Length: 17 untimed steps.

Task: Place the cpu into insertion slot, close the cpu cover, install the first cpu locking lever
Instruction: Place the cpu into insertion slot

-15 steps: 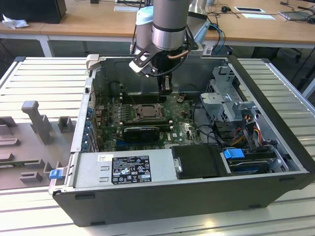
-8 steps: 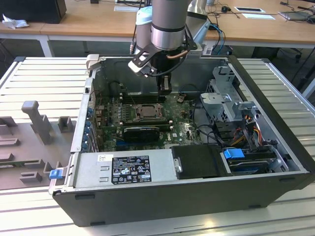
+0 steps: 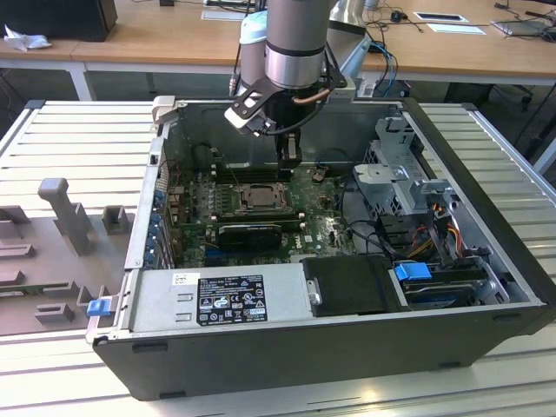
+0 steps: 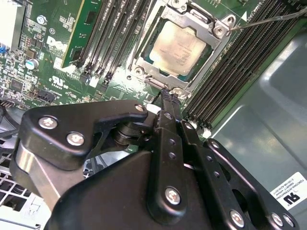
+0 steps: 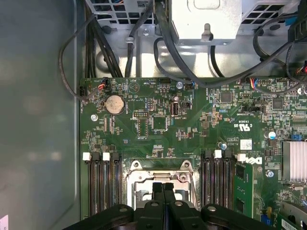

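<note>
Fingers pressed together, the gripper (image 3: 289, 158) hangs inside the open computer case (image 3: 486, 261) in the exterior view. It is low over the motherboard (image 3: 321, 230), just beside the insertion slot (image 3: 258, 198) near the board's far edge. A black-and-white printed label (image 3: 231, 300) sits on the power supply (image 3: 165, 300) along the case's near edge; its print is too small to tell.

In the second wrist view the cpu (image 4: 180, 45) lies flat in the slot, silver top up with faint engraving, and the cpu cover (image 4: 214, 55) is down around it. The gripper's closed tip sits at the slot frame's nearest corner; whether it touches, I cannot tell. A thin locking lever (image 4: 268, 19) runs out from another corner over the memory slots (image 4: 240, 67). White lettering marks the green board, and a white sticker (image 4: 288, 191) lies on the case wall.

In the first wrist view the closed fingers meet over the slot's metal frame. A coin battery (image 5: 115, 104) sits near the board's edge, with small white printing scattered across the board.
</note>
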Tool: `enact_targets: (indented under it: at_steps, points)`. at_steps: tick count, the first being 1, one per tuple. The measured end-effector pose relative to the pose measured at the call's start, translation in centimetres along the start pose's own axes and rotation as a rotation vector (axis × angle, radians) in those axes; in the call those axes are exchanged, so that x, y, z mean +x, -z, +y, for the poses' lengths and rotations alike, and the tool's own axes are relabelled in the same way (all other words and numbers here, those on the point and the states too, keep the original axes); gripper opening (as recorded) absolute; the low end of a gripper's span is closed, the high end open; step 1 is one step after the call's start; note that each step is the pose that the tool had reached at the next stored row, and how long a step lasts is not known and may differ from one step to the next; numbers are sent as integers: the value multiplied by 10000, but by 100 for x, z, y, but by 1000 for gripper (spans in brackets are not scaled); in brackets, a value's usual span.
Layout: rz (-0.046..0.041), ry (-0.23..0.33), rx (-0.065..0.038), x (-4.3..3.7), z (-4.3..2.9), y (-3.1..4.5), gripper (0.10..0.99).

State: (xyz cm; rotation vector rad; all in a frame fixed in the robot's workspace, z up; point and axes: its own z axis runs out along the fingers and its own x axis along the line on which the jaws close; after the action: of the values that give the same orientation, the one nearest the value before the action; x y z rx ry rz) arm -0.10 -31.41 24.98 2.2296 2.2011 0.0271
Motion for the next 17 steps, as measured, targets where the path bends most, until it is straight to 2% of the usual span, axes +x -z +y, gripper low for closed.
enact_targets:
  at_steps: [17]
  points:
    - [0, 0, -1, 0, -26, 0, 106]
